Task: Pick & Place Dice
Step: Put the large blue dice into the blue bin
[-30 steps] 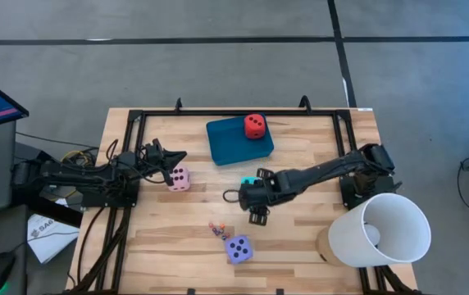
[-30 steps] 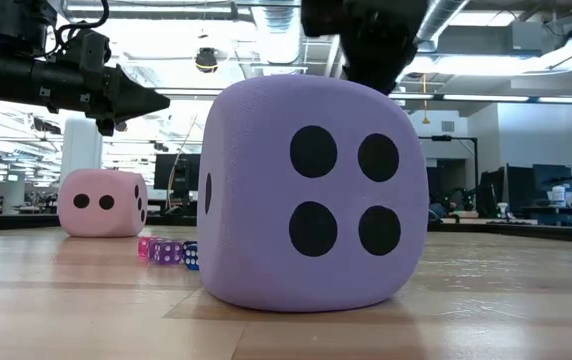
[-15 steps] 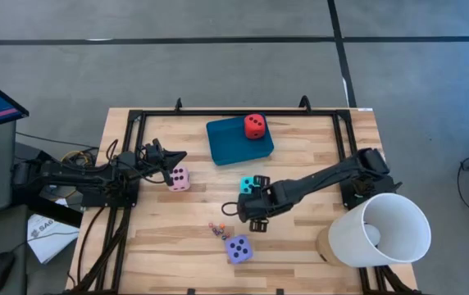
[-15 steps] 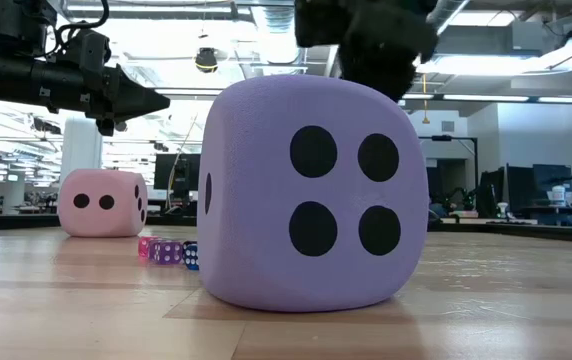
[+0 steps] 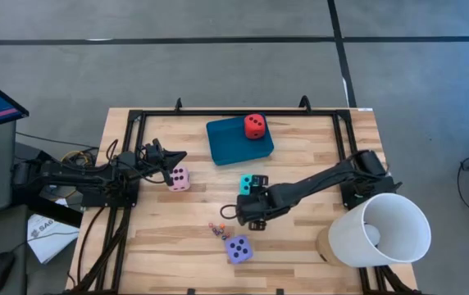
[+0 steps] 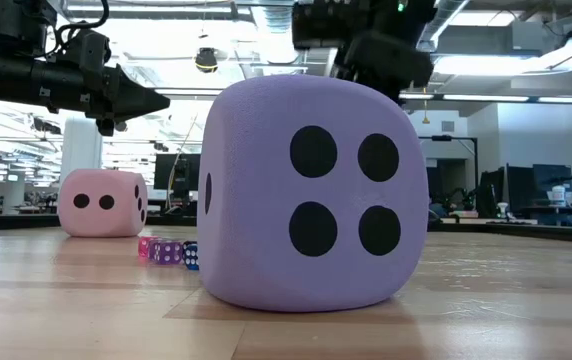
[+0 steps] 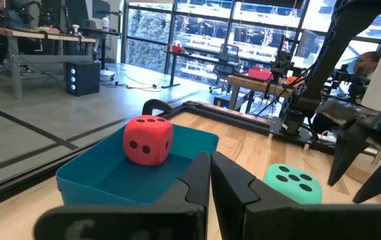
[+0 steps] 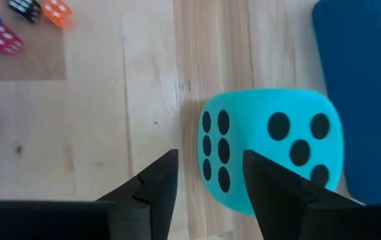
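Teal tray (image 5: pixel 233 144) carrying red die (image 5: pixel 255 125); below it, turquoise die (image 5: pixel 247 183) loose on wood, right gripper (image 5: pixel 255 215) just beyond, part-open and empty, liable to nudge it away; left gripper (image 5: pixel 181 156) closed, empty, above pink die (image 5: pixel 179 177).

I can read no words, brands or printed signs anywhere. The white sheet (image 5: pixel 48 235) on the floor carries dark print too small for me to make out. The only countable marks are pips, among them four on the purple die (image 6: pixel 311 195), five and six on the turquoise die (image 8: pixel 270 150) just ahead of my right claw (image 8: pixel 207 177).
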Controlling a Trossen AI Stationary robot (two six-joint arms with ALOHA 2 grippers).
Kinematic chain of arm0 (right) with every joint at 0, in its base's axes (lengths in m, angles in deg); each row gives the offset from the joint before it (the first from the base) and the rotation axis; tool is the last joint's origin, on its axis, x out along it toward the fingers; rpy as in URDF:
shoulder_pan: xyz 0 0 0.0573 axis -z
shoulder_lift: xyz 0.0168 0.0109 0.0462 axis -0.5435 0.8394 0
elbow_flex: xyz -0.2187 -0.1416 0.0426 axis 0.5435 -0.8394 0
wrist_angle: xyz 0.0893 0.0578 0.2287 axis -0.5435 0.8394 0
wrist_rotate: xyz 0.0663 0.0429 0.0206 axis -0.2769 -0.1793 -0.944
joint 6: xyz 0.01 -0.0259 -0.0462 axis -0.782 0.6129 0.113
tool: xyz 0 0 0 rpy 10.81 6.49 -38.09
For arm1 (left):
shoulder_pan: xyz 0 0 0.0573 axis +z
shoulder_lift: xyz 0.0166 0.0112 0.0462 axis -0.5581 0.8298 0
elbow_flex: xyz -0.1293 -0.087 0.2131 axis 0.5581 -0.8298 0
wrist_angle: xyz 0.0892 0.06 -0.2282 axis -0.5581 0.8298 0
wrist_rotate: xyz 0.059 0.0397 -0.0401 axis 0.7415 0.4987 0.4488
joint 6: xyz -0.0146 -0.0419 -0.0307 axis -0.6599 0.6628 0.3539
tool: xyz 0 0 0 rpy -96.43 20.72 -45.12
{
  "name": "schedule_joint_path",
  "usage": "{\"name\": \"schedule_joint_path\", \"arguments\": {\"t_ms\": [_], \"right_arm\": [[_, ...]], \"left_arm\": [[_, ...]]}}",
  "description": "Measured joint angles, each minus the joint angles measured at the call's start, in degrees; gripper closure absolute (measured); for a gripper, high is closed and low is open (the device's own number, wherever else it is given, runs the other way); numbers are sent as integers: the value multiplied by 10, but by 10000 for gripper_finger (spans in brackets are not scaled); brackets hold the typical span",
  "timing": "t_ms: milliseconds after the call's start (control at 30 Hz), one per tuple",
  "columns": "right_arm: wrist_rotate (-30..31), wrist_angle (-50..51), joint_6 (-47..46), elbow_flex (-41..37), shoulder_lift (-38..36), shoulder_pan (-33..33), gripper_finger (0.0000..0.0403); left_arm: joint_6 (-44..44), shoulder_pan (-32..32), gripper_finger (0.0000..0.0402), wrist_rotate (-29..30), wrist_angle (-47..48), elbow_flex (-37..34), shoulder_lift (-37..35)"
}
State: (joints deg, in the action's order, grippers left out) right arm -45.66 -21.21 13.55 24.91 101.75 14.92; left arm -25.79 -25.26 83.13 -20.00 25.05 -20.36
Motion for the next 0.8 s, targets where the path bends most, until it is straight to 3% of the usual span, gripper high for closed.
{"name": "schedule_joint_path", "arguments": {"t_ms": [567,800], "right_arm": [[-1,-3,22,-6,-11,36,238],[8,-44,86,-38,-10,30,197]], "left_arm": [[0,0,396,0,0,0,0],[0,0,396,0,0,0,0]]}}
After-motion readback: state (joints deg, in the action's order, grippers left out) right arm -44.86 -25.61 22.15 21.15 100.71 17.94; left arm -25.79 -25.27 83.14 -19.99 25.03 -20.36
